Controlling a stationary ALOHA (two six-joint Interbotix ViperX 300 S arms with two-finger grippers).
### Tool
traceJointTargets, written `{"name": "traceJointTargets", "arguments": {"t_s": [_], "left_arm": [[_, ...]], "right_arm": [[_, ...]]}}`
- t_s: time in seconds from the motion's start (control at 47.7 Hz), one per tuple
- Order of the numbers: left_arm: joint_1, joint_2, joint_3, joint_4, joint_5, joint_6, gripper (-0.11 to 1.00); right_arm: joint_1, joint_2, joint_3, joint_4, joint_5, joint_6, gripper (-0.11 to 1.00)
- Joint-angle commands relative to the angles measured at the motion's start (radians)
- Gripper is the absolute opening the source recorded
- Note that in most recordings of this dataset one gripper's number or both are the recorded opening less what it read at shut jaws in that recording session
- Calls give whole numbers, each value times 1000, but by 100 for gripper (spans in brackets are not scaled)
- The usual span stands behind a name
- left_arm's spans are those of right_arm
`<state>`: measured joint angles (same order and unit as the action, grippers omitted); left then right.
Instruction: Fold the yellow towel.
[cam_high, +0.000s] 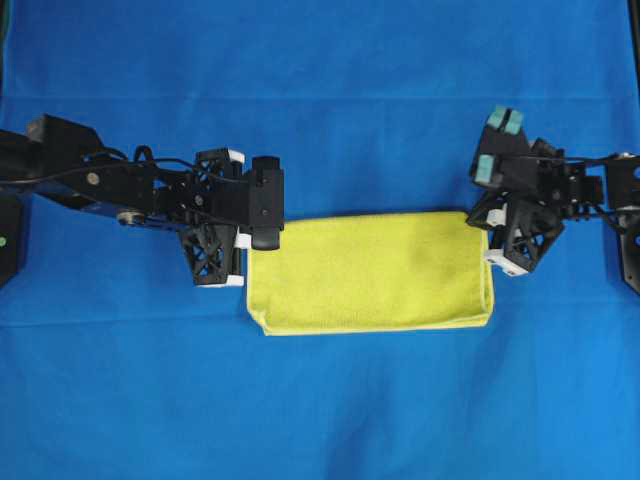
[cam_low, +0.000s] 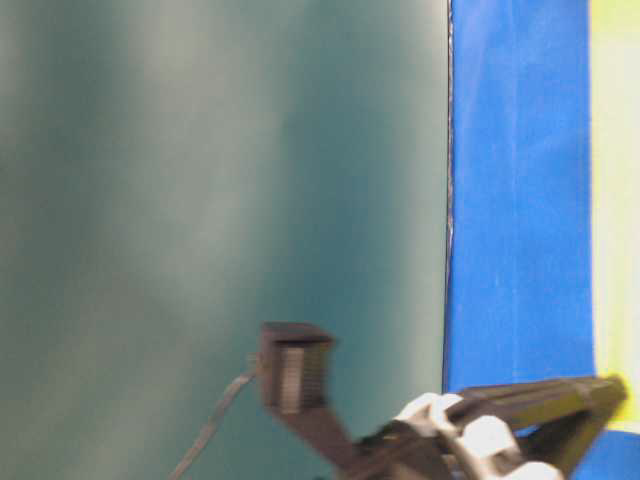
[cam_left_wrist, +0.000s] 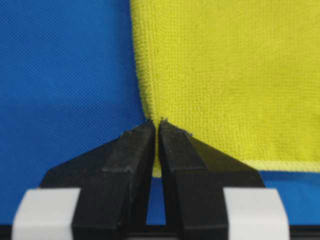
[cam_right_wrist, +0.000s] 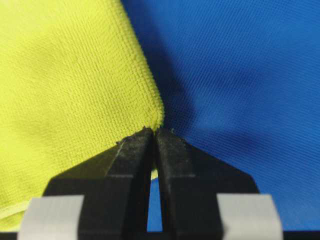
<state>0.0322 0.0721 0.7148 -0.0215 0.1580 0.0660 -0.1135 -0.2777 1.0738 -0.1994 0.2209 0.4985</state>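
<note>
The jaws of the left gripper (cam_left_wrist: 155, 122) are pressing together, pinching the rounded near corner of the bright-yellow fuzzy microfibre towel (cam_left_wrist: 225, 75) right at its paler stitched hem. The jaws of the right gripper (cam_right_wrist: 153, 130) are likewise squeezing together with only a thin slit showing between them, nipping the towel's opposite corner at its tip. In the overhead view the yellow towel (cam_high: 372, 272) is lying as a flat rectangle, folded double with two layered edges showing along its lower side, in the middle of the large blue woven cloth (cam_high: 320, 90) that is covering the table. The left gripper (cam_high: 248, 240) is sitting at the towel's upper-left corner and the right gripper (cam_high: 487, 238) at its upper-right corner, each black arm reaching in from its own side.
</note>
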Motion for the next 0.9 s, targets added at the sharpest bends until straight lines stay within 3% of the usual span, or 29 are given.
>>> {"name": "traceJointTargets", "arguments": {"t_s": [0.0,0.126,0.315,0.566,0.65,0.881], "left_arm": [[-3,-80,-34,-2,55,-6,2],[-8,-170,-58,0,138,-8,2],[-9,-225,-72,0,155,-6,2],[-11,-235,-78,-2,152,-12,2],[-23,-236,-83,-2,137,-12,2],[-92,-222,-98,-2,-21,-11,2]], "right_arm": [[2,-92,-29,3,69,0,2],[5,-219,-63,2,169,-2,2],[14,-362,-80,2,244,-3,2],[3,-379,-77,-15,239,-2,2],[-28,-374,-81,-40,229,0,2],[-232,-328,-97,-127,110,0,2]]}}
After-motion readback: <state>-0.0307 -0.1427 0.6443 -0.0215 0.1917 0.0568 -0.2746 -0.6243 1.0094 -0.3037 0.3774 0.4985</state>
